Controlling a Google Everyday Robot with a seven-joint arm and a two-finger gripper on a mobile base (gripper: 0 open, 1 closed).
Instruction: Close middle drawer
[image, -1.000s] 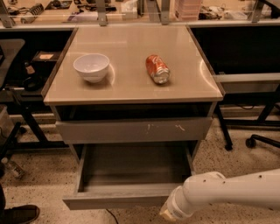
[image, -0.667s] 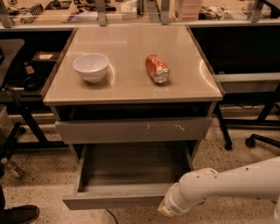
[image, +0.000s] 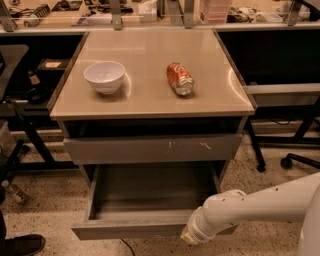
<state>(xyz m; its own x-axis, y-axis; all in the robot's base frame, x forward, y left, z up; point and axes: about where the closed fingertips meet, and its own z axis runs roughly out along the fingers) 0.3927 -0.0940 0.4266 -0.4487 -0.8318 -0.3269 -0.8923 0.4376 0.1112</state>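
Note:
The middle drawer (image: 129, 230) is pulled far out of the grey cabinet, and its grey inner tray (image: 152, 190) is open to view. Its plain front panel faces the floor side at the bottom of the camera view. My white arm reaches in from the lower right. My gripper (image: 189, 237) is at the arm's end, right against the front panel near its right part. Above it is the drawer front with white scratch marks (image: 150, 148), nearly flush with the cabinet.
A white bowl (image: 104, 76) and an orange soda can (image: 179, 78) lying on its side sit on the beige cabinet top (image: 150, 45). Desks and a chair base (image: 295, 161) stand to the right, table legs to the left, and a shoe (image: 22, 245) at the lower left.
My arm's end has shifted slightly left along the drawer's front panel. The drawer looks as far out as before.

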